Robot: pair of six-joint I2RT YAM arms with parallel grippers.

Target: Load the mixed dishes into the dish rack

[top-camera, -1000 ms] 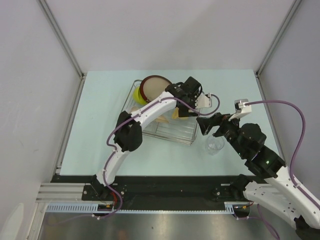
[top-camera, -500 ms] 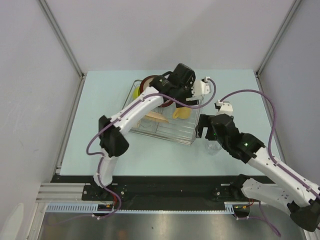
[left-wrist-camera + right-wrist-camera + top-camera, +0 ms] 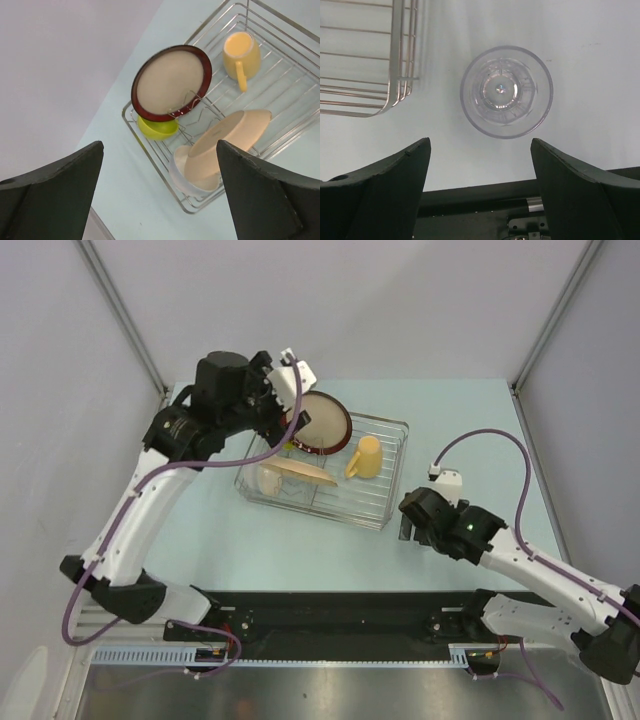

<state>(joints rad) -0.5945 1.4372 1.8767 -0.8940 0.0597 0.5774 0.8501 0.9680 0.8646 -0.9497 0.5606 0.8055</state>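
The dish rack (image 3: 375,502) is a silver wire basket in mid-table. In it a dark-red-rimmed plate (image 3: 171,82) stands on edge, with a lime-green bowl (image 3: 157,127) under it. A pale yellow mug (image 3: 241,52) lies toward the rack's right end. A beige plate (image 3: 230,142) leans on a white bowl (image 3: 180,175). My left gripper (image 3: 285,400) hangs high over the rack's left end, open and empty (image 3: 159,150). The clear glass (image 3: 506,91) stands upright on the table beside the rack's corner (image 3: 395,95). My right gripper (image 3: 480,142) hovers above it, open, fingertips short of the glass. The top view hides the glass under that wrist (image 3: 432,515).
The pale blue table (image 3: 200,530) ends at a black rail (image 3: 470,195) along its near side, just behind my right fingers. Grey walls with metal posts (image 3: 125,320) close in the left, back and right.
My left arm has swung up and away to the left from the rack's right end, where the mug now shows uncovered. The right arm has drawn nearer and now covers the glass in the top view.
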